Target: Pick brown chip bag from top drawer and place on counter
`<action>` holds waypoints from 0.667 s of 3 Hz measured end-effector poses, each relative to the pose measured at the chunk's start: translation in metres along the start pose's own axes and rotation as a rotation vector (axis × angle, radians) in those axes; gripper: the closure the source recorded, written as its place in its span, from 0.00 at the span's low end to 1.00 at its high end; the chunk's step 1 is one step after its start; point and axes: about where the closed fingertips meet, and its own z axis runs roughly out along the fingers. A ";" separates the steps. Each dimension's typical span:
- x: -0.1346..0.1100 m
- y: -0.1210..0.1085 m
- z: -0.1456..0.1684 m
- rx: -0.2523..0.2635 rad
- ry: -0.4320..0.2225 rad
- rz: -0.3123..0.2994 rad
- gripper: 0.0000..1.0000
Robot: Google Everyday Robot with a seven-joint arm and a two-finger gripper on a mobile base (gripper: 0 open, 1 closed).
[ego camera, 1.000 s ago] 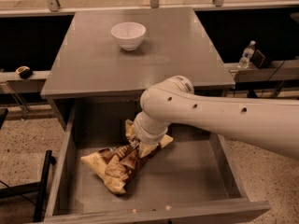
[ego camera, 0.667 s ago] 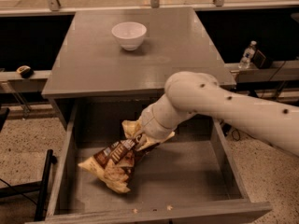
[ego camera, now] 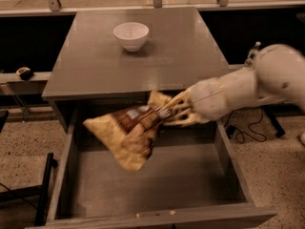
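Note:
The brown chip bag (ego camera: 129, 132) hangs in the air above the open top drawer (ego camera: 157, 185), near its back edge and just below the counter's front edge. It has a dark brown middle and pale yellow ends. My gripper (ego camera: 172, 112) is shut on the bag's right end and holds it up. My white arm (ego camera: 248, 89) reaches in from the right. The grey counter (ego camera: 176, 56) lies behind the drawer.
A white bowl (ego camera: 131, 35) stands on the counter towards the back. The drawer's grey side walls (ego camera: 64, 161) stand left and right. A black frame (ego camera: 43, 190) stands on the floor to the left. Cables (ego camera: 248, 130) lie on the floor to the right.
The bag has been lifted off the drawer bottom and now hangs above the drawer. My arm has pulled up and back to the right with it.

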 end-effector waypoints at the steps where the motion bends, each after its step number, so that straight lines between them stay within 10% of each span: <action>1: -0.031 -0.024 -0.069 0.081 -0.063 -0.019 1.00; 2: -0.040 -0.070 -0.108 0.142 0.071 0.009 1.00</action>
